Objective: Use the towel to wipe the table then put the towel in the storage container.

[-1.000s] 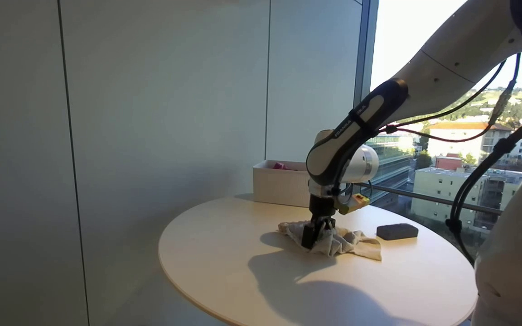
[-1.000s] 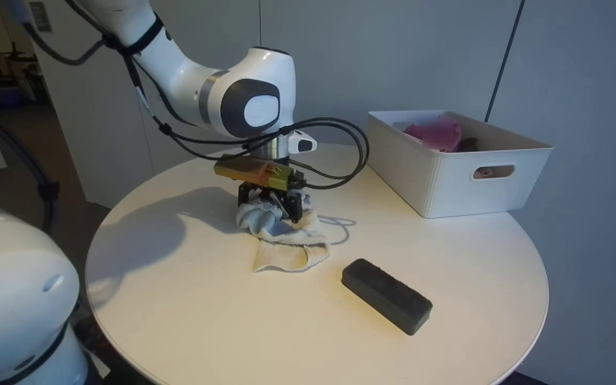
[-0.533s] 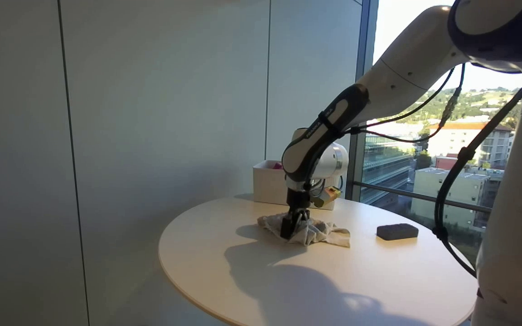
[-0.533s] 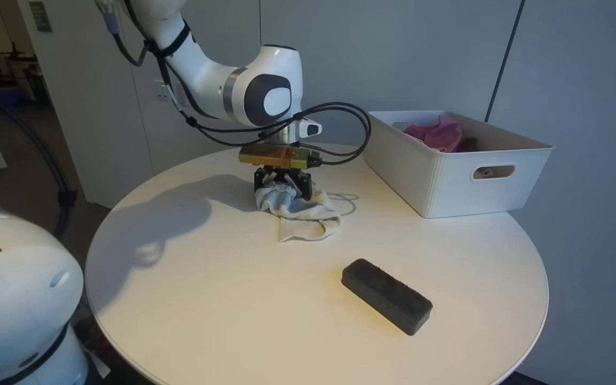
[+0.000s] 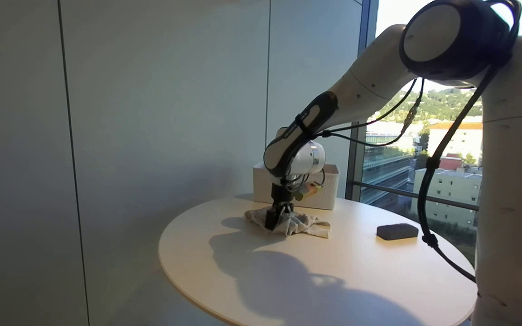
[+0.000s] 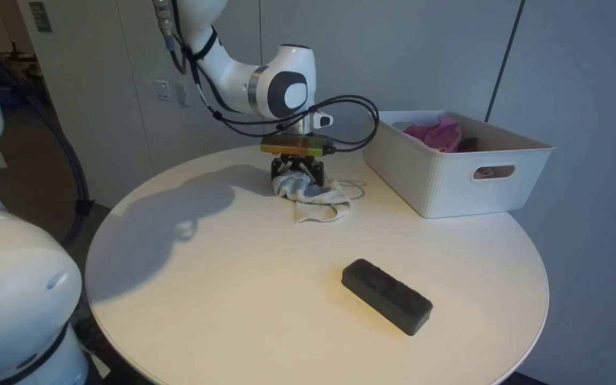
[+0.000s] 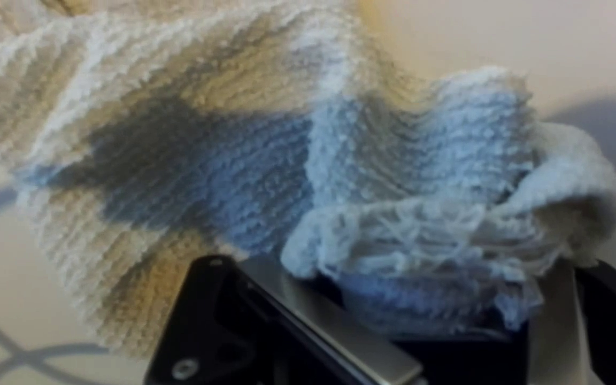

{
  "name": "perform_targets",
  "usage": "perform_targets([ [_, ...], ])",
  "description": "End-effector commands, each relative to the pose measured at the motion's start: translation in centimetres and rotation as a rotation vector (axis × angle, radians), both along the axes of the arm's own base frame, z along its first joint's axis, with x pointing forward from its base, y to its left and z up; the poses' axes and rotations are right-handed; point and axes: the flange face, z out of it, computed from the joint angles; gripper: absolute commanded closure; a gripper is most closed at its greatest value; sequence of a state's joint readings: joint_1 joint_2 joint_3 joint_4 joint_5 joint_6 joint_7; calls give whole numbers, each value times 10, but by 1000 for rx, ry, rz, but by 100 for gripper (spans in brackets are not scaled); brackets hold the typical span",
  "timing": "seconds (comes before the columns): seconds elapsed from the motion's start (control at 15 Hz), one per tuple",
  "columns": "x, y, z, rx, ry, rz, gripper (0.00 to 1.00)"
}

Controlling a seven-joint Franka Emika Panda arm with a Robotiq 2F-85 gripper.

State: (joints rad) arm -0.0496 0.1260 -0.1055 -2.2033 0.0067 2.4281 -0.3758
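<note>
The towel (image 6: 321, 207), cream with a bluish look in shade, lies crumpled on the round white table (image 6: 244, 321); it also shows in an exterior view (image 5: 310, 225). My gripper (image 6: 297, 181) points down at the table, its fingers nearly closed on a bunched fold of towel. In the wrist view, the towel (image 7: 179, 160) fills the gap between the fingers and touches both; the fingertips are hidden under it. The white storage container (image 6: 479, 195) stands at the table's back edge, beside the towel, and also shows in an exterior view (image 5: 261, 185), partly behind the arm.
A dark rectangular block (image 6: 385, 297) lies on the table, apart from the towel; it also shows in an exterior view (image 5: 397, 232). Pink cloth (image 6: 439, 133) and a dark item sit inside the container. A wall stands behind the table. Cables loop beside the wrist.
The gripper and towel have slid together across the table toward the back edge and nearer the container, away from the dark block. The block and container have not moved.
</note>
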Motion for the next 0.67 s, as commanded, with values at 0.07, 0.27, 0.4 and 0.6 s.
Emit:
perform_targets([
  [0.07,-22,-32,-16,45,67,-93,90],
  [0.27,-61,-45,-23,74,97,-150,90],
  [0.4,-88,-46,-29,70,149,-163,90],
  [0.6,-121,-54,-36,15,188,-237,90],
])
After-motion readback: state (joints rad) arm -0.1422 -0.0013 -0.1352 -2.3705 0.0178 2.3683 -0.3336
